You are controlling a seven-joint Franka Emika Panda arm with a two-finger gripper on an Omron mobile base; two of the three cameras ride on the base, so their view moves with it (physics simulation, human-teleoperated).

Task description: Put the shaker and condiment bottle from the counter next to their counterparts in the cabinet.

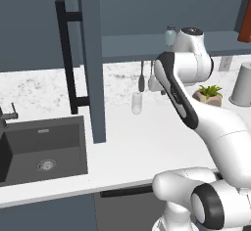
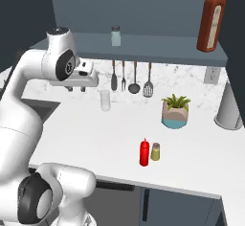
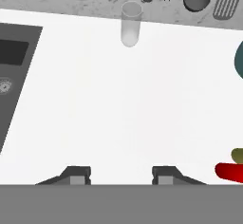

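Observation:
The bright red condiment bottle point(image 2: 144, 152) stands on the white counter point(image 2: 86, 134) near its front edge, with a small olive shaker point(image 2: 155, 152) just to its right. Both also peek in at the hand view's lower right: condiment bottle point(image 3: 230, 171), shaker point(image 3: 237, 155). My gripper point(image 2: 76, 89) hangs open and empty above the counter, well to their left; its fingertips point(image 3: 78, 173) stand wide apart. On the cabinet shelf point(image 2: 158, 45) are the counterparts: a pale glass shaker point(image 2: 115, 36) and a brown-red bottle point(image 2: 211, 21). The cabinet door point(image 1: 90, 58) stands open.
A clear glass point(image 2: 105, 100) stands by the back wall below hanging utensils point(image 2: 129, 79). A potted plant point(image 2: 175, 111) sits behind the red bottle, a grey cylinder point(image 2: 228, 107) at far right. The dark sink point(image 1: 44, 149) lies left, past the door's black bar handle point(image 1: 66, 54).

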